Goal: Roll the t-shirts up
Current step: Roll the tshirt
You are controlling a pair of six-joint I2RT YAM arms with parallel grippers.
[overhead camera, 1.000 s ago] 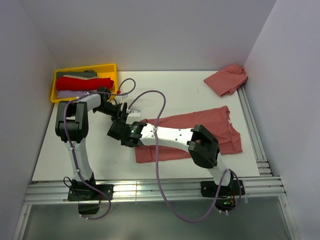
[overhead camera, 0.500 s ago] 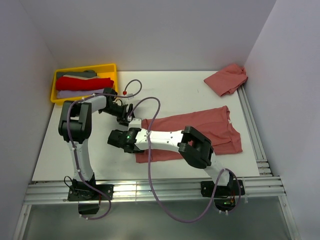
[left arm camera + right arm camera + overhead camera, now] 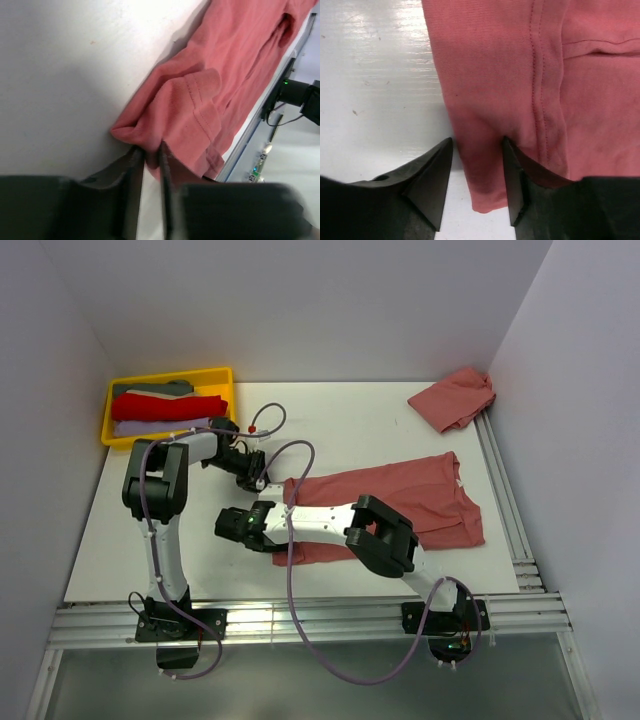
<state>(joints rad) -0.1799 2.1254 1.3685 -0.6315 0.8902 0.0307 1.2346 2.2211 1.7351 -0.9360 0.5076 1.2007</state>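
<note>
A dusty salmon-red t-shirt lies spread flat on the white table. My left gripper is at its far-left corner. In the left wrist view it is shut on a bunched fold of the shirt. My right gripper is at the shirt's near-left edge. In the right wrist view it is open, with a corner strip of the shirt lying between its two fingers on the table.
A yellow tray at the back left holds folded bright red, grey and lavender shirts. Another salmon shirt lies crumpled at the back right. Metal rails run along the table's right side and near edge.
My left gripper has closed on the shirt's far-left corner. My right gripper has moved down and nearer, to the shirt's near-left corner.
</note>
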